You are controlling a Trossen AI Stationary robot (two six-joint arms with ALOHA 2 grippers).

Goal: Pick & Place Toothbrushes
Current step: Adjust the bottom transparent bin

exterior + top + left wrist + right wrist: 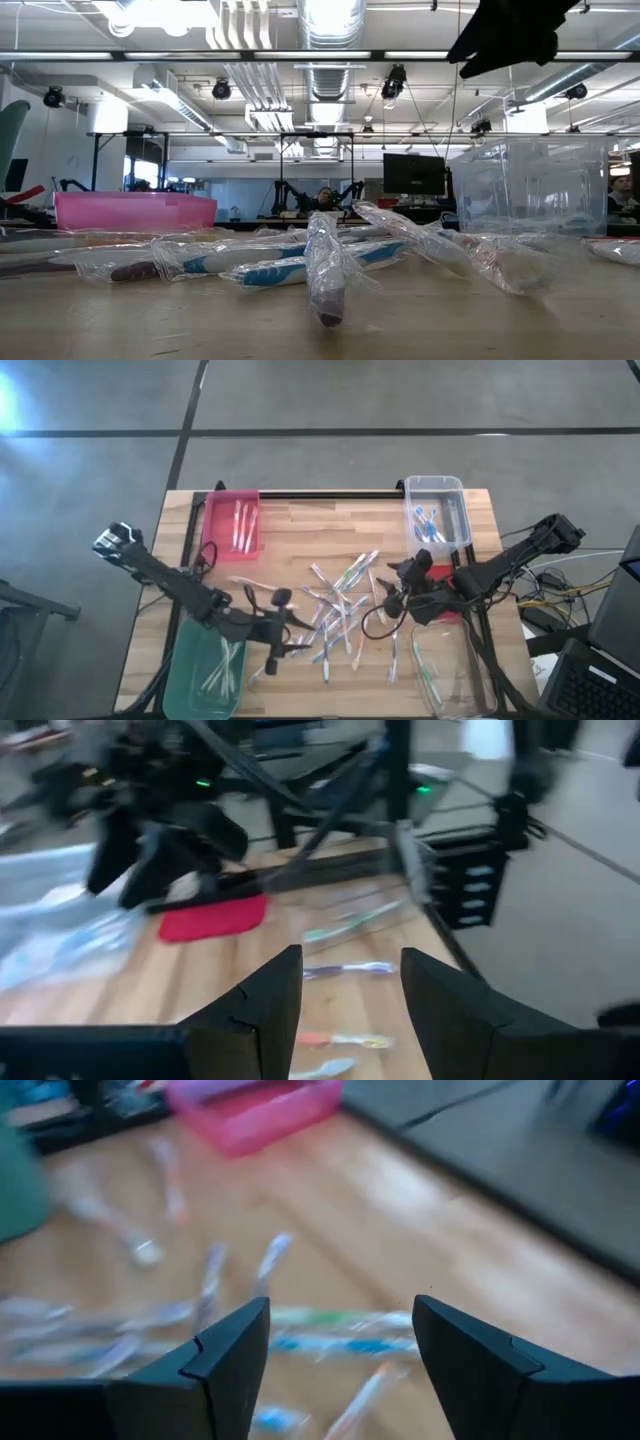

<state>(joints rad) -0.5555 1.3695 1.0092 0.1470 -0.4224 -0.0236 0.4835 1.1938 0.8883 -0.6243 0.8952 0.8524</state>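
A loose pile of wrapped toothbrushes (335,608) lies flat on the middle of the wooden table (300,520); the low view shows them (300,262) in clear wrappers. My left gripper (288,626) hovers open at the pile's near-left edge, beside the green bin (205,670). In its wrist view the left gripper (350,990) has nothing between its fingers. My right gripper (394,586) hovers open over the pile's right side. Its wrist view shows the right gripper (340,1342) above a green toothbrush (345,1320) and a blue one, touching neither.
A pink bin (232,525) at the far left and a clear bin (437,510) at the far right each hold toothbrushes. So do the green bin and a clear bin (450,670) at the near right. A red object (212,918) lies by the right arm.
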